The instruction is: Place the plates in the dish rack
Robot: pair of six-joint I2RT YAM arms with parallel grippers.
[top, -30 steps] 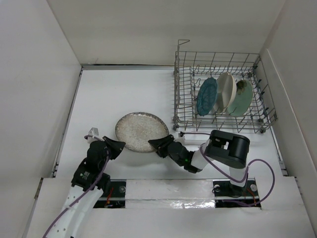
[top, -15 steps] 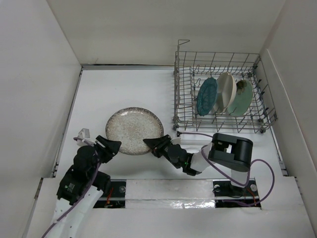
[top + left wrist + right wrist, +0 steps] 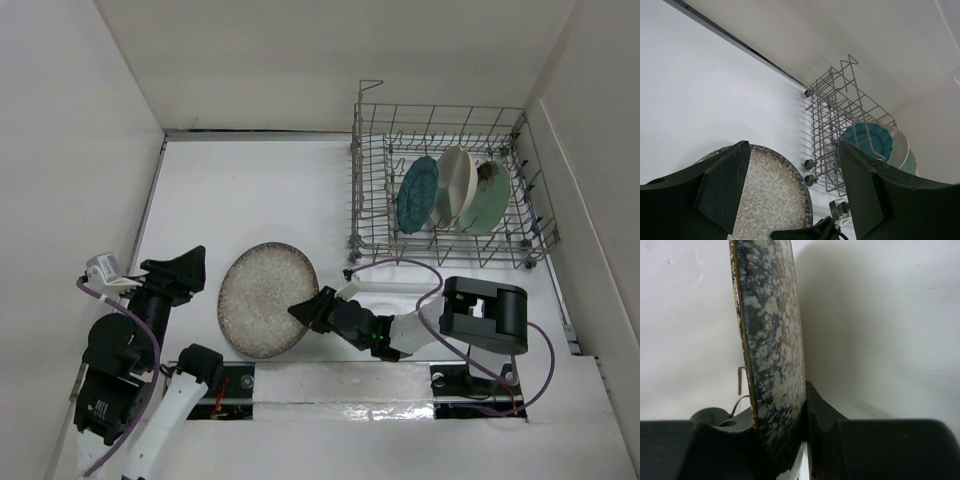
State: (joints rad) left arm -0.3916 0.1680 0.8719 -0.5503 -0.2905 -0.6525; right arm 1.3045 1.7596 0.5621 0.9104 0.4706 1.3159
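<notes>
Speckled beige plate point(image 3: 265, 298), left of the dish rack point(image 3: 440, 250), tilts, pinched at its rim by the right pincer point(image 3: 305, 310); left pincer point(image 3: 794, 165) gapes empty. So thin a one-sided grip might let it pivot or slip.

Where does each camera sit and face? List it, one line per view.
Top external: above and behind, looking down on table, dish rack, left pincer, right pincer.
Left wrist: on left arm, looking past its open fingers toward the rack.
Right wrist: on right arm, looking along its fingers gripping the speckled plate edge-on.
Shared: all three show that plate.
</notes>
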